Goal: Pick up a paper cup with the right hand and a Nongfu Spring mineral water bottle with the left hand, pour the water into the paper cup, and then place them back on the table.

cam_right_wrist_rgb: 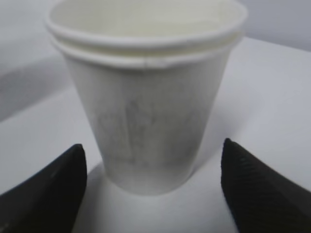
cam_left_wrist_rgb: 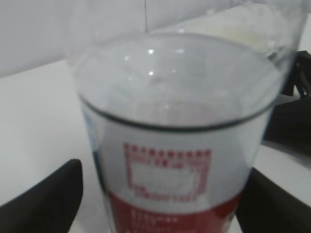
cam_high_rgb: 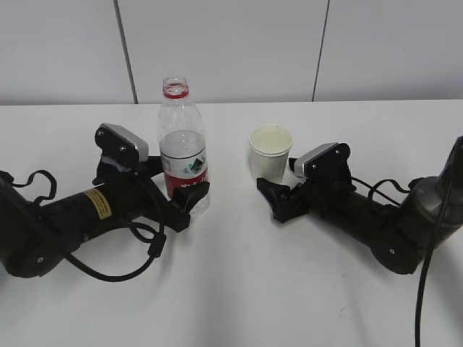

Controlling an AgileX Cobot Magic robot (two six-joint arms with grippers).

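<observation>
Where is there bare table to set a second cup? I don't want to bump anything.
Bare room: the table's front strip between the two arms, and the back strip by the wall behind the paper cup. Crowded: the left gripper flanks the bottle, the right gripper sits at the cup; the gap between bottle and cup is narrow.

Looking down at a slant from in front across the white surface [cam_high_rgb: 239, 289] toward the grey panelled wall [cam_high_rgb: 231, 43], taking in both arms. Riding on the left wrist, peering forward between the left end effector [cam_left_wrist_rgb: 160, 204] fingers, very close to the bottle [cam_left_wrist_rgb: 175, 141], blurring it. Riding on the right wrist, facing forward, close on the paper cup [cam_right_wrist_rgb: 146, 111]. Sharing bottle [cam_high_rgb: 182, 148] and cup [cam_high_rgb: 270, 152] with the exterior view; catching the cup's rim again, blurred, behind the bottle from the left wrist.
</observation>
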